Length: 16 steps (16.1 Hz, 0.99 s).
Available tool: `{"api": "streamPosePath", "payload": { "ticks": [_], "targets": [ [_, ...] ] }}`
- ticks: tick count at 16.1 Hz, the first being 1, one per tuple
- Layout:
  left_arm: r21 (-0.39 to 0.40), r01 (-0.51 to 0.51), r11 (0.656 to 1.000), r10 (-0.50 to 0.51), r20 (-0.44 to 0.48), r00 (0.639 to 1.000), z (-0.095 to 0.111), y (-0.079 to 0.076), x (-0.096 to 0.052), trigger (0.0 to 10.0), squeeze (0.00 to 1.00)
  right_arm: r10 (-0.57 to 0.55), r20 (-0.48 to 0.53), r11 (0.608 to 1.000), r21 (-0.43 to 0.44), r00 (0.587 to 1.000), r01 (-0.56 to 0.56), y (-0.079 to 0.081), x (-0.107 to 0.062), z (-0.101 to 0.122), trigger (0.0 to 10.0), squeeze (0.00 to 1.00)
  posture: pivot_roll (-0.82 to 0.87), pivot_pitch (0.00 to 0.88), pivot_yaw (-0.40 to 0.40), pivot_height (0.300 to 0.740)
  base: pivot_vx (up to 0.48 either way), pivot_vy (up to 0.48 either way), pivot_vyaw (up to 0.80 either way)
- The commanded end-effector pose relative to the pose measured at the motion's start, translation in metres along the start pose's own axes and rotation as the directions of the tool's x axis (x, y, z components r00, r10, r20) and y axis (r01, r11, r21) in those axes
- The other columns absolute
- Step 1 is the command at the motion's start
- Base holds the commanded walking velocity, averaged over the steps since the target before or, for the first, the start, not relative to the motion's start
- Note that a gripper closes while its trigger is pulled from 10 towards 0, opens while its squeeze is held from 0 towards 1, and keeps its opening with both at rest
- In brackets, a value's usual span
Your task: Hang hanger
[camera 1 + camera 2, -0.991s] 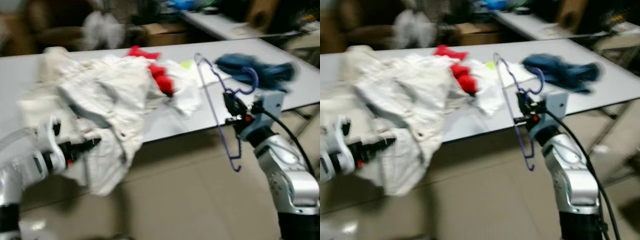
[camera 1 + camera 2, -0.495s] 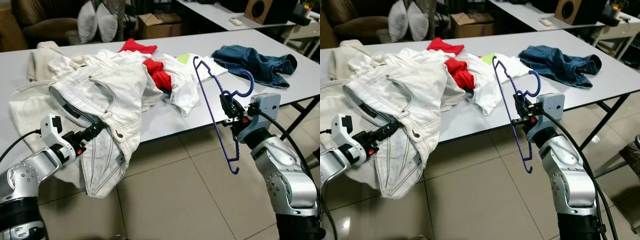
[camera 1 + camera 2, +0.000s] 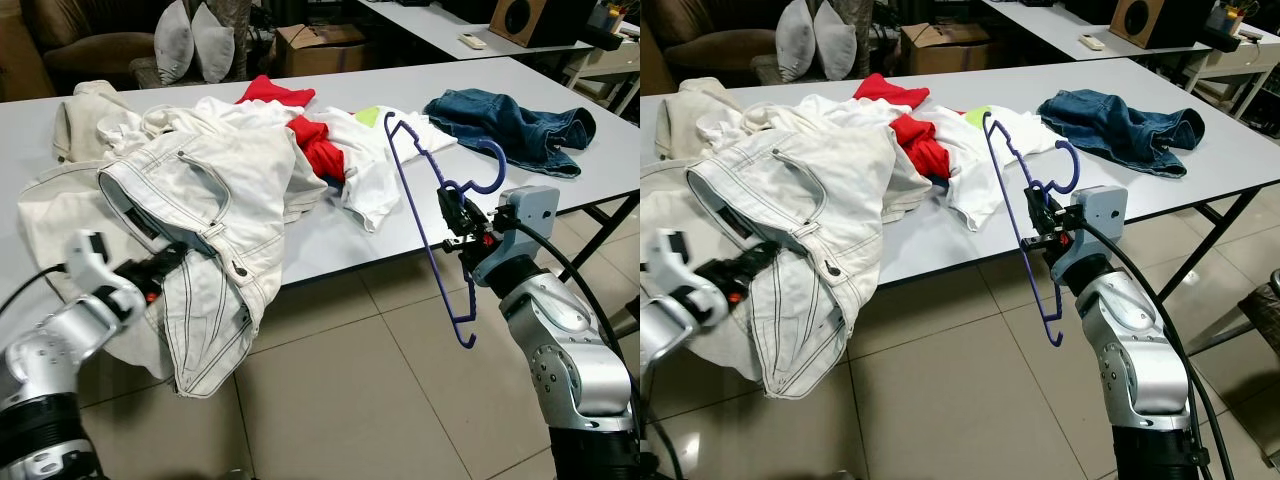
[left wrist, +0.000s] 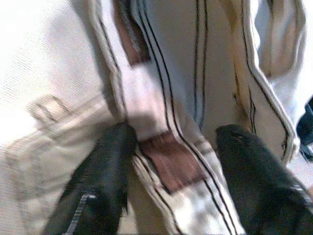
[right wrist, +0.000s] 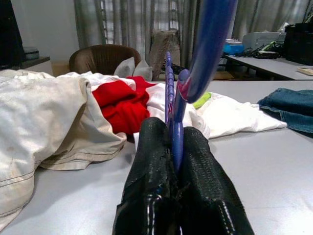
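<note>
Purple hanger (image 3: 430,215) clamped in right pincer (image 3: 462,222), upright beside tabletop (image 3: 600,165); left pincer (image 4: 171,161) open astride white jeans (image 3: 215,215) waistband; hanging still undone.

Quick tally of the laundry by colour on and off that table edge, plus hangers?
White or cream clothes: a pile, including white jeans and a white shirt; count unclear
Red garment: 1
Blue jeans: 1
Purple hanger: 1
Total: 3 plus the white pile
</note>
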<state>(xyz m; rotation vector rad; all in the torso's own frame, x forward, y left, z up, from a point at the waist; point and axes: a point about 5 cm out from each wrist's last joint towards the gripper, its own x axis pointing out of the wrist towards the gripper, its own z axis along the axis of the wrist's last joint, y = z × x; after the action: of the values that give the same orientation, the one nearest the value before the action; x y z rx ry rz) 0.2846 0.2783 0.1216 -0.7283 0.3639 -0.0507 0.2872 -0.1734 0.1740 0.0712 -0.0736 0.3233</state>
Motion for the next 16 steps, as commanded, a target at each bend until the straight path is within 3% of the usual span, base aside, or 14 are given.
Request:
{"api": "streamPosePath", "payload": {
  "ticks": [1, 6, 8, 9, 10, 12, 13, 15, 16],
  "targets": [
    [-0.01, 0.016, 1.0, -0.016, 0.027, 1.0, 0.007, -0.002, -0.002, 0.0, 0.0, 0.0, 0.017, 1.0, -0.008, 1.0, 0.0, 0.0, 0.001, 0.005, 10.0, 0.0, -0.14, 0.0, -0.027, 0.74, 0.0, 0.0, 0.0],
    [-0.031, 0.149, 0.988, -0.147, 0.039, 0.988, 0.008, -0.011, -0.009, 0.0, 0.0, 0.005, 0.015, 1.0, -0.01, 1.0, -0.005, 0.0, 0.001, 0.005, 10.0, 0.0, -0.14, 0.0, -0.032, 0.74, 0.0, 0.0, 0.0],
    [0.088, 0.072, 0.993, -0.07, -0.028, 0.997, 0.002, -0.002, -0.009, 0.0, 0.0, 0.008, 0.013, 1.0, -0.01, 1.0, -0.008, 0.001, 0.002, 0.005, 10.0, 0.0, -0.13, 0.0, -0.034, 0.74, 0.0, 0.0, 0.0],
    [0.212, -0.024, 0.977, 0.043, -0.084, 0.996, -0.006, 0.009, -0.008, 9.0, 0.0, 0.01, 0.012, 1.0, -0.01, 1.0, -0.01, 0.001, 0.002, 0.004, 10.0, 0.0, -0.13, 0.0, -0.033, 0.74, 0.0, 0.0, 0.0],
    [0.241, -0.057, 0.969, 0.083, -0.097, 0.992, -0.008, 0.015, -0.008, 10.0, 0.0, 0.011, 0.013, 1.0, -0.01, 1.0, -0.011, 0.001, 0.002, 0.004, 10.0, 0.0, -0.14, 0.0, -0.03, 0.74, 0.0, 0.0, 0.0],
    [0.219, -0.097, 0.971, 0.12, -0.095, 0.988, -0.008, 0.022, -0.012, 10.0, 0.0, 0.009, 0.015, 1.0, -0.01, 1.0, -0.009, 0.0, 0.002, 0.004, 10.0, 0.0, -0.14, 0.0, -0.027, 0.74, 0.0, 0.0, 0.0],
    [0.203, -0.068, 0.977, 0.09, -0.098, 0.991, -0.007, 0.02, -0.014, 10.0, 1.0, 0.008, 0.014, 1.0, -0.011, 1.0, -0.007, 0.0, 0.001, 0.004, 10.0, 0.0, -0.14, 0.0, -0.028, 0.74, 0.0, 0.0, 0.0],
    [0.176, -0.025, 0.984, 0.045, -0.113, 0.993, -0.007, 0.018, -0.017, 10.0, 1.0, 0.007, 0.013, 1.0, -0.011, 1.0, -0.007, 0.0, 0.0, 0.004, 10.0, 0.0, -0.14, 0.0, -0.028, 0.74, 0.0, 0.0, 0.0],
    [0.116, 0.018, 0.993, -0.005, -0.112, 0.994, -0.007, 0.016, -0.019, 10.0, 1.0, 0.008, 0.013, 1.0, -0.01, 1.0, -0.008, 0.001, 0.0, 0.003, 10.0, 0.0, -0.13, 0.0, -0.027, 0.74, 0.0, 0.0, 0.0]
  ]
}}
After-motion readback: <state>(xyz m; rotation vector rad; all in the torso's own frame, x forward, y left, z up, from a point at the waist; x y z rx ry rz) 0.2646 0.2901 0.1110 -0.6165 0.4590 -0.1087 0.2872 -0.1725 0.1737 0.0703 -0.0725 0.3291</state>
